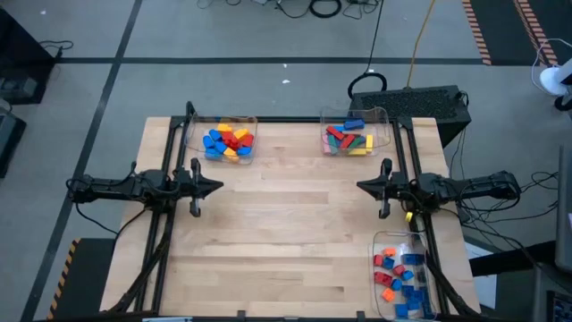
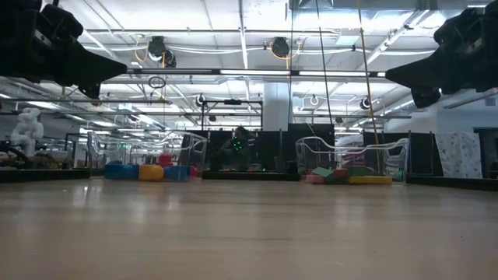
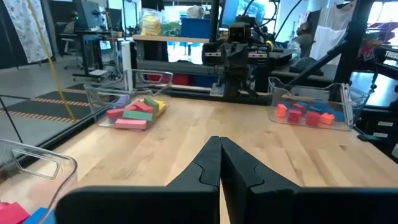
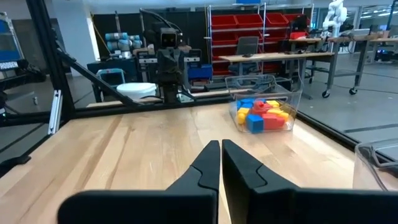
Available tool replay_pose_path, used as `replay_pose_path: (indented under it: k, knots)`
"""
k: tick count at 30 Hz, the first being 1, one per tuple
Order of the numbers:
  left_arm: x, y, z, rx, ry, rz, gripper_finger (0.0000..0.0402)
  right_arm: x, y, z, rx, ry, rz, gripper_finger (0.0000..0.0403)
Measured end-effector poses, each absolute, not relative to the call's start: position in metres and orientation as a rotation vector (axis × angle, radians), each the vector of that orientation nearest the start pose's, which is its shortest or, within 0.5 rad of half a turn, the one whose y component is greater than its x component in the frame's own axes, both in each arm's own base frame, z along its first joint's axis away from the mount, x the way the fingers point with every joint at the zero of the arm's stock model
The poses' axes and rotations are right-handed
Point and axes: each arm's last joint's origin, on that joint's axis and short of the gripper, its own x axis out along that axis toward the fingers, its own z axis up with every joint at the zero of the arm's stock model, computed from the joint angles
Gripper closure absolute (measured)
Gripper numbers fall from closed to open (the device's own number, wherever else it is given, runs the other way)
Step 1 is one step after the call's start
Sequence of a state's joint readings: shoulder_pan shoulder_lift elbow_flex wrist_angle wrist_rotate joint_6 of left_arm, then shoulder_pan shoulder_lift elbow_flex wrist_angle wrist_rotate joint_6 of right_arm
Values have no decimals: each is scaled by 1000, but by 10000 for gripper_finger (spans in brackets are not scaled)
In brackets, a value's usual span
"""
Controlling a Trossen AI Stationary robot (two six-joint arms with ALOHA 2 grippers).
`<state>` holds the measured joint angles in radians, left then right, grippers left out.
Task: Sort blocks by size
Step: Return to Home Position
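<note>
Above the wooden bench [image 1: 286,233], the left end effector [image 1: 217,186] hangs in from the left edge and the right end effector [image 1: 360,186] in from the right edge. They point at each other, each with its fingers pressed together, well apart from every block. Three clear trays hold the blocks: the far-left tray [image 1: 198,134] on the far edge has blue, red, yellow and orange blocks [image 1: 228,141], the far-right tray [image 1: 382,121] near the far right corner has longer red, green, yellow and blue bars [image 1: 349,139], and the corner tray [image 1: 393,240] at the near right corner has small red, orange and blue blocks [image 1: 400,273].
</note>
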<state>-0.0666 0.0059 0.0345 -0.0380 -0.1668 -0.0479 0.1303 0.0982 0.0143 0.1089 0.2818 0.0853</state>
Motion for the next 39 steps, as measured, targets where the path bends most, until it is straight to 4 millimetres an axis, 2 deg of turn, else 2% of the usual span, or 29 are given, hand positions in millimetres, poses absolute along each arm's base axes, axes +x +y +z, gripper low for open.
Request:
replay_pose_path:
  k: [4,9,22,39]
  knots:
    - [96,-2,171,-44,10,71,395,102,5,168,94,1,-147,403]
    - [96,-4,169,50,7,18,395,102,10,166,77,30,26,403]
    - [98,-5,166,69,46,-11,395,103,9,164,61,54,-34,403]
    - [99,-5,167,62,31,-4,395,103,9,164,59,55,-28,403]
